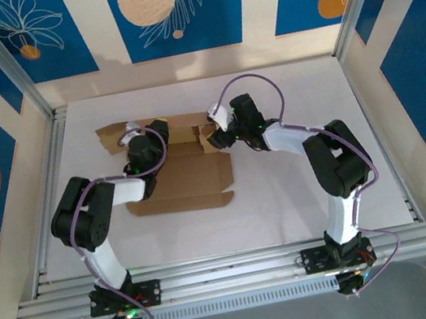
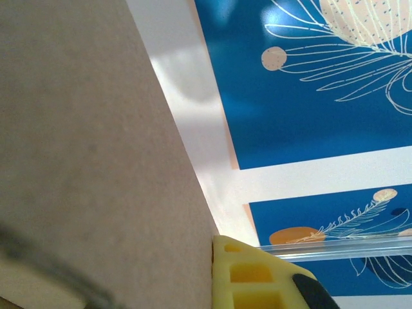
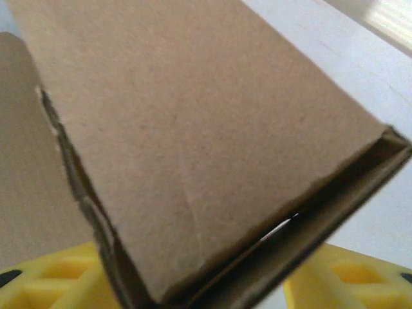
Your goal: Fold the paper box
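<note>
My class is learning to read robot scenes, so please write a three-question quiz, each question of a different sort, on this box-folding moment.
1. True or false: the paper box stands as a closed box on the table.
2. What colour are the fingers in the right wrist view? A) black B) yellow C) red
3. Which hand has a folded cardboard flap between its fingers?
Key: 1 false, it lies as a mostly flat sheet; 2 B; 3 the right hand.

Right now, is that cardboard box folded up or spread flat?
Mostly spread: the paper box lies open on the table, flaps out; one doubled flap rises at the right end effector.
</note>
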You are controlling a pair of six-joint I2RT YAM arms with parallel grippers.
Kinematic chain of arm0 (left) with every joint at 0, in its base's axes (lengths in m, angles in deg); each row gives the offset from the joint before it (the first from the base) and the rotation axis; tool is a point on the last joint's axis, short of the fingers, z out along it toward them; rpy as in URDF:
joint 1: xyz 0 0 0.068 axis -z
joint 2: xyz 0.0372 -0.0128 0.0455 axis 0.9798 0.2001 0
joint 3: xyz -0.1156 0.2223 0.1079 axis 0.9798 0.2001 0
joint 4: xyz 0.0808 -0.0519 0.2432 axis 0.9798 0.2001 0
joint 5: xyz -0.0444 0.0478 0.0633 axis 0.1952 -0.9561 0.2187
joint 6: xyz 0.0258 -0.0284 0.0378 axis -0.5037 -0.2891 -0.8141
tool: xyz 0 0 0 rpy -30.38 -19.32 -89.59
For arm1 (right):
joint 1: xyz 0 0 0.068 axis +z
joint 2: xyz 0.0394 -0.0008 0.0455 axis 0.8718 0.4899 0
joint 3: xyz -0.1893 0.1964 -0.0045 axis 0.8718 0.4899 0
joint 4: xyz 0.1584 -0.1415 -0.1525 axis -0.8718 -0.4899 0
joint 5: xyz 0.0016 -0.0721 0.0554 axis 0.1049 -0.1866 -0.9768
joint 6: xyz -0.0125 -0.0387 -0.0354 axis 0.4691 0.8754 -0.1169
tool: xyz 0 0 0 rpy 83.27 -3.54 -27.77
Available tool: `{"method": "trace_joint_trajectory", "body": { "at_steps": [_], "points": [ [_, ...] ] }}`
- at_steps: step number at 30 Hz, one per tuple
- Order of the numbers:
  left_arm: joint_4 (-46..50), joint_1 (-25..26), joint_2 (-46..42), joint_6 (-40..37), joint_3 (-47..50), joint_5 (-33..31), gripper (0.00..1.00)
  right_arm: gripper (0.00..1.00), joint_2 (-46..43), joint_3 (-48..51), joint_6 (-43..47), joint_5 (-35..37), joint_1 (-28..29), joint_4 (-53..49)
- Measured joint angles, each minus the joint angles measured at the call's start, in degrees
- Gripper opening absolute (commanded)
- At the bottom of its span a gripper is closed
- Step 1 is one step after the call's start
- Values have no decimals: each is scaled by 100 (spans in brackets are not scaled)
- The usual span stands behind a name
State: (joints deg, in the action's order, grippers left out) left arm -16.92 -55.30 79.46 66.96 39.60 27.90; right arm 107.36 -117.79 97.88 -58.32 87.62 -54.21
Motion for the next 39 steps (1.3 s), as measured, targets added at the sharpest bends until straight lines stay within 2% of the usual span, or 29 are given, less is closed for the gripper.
{"method": "trace_joint_trajectory", "body": {
  "at_steps": [12, 30, 39],
  "points": [
    [-87, 76, -44, 203, 116, 188, 0, 58, -42, 688, -737, 752, 227, 684],
    [7, 219, -212, 310, 225, -59, 0, 34, -28, 667, -1123, 1390, 256, 804],
    [348, 407, -498, 411, 291, -422, 0, 26, 164, 328, -1335, 2218, 415, 625]
  ]
}}
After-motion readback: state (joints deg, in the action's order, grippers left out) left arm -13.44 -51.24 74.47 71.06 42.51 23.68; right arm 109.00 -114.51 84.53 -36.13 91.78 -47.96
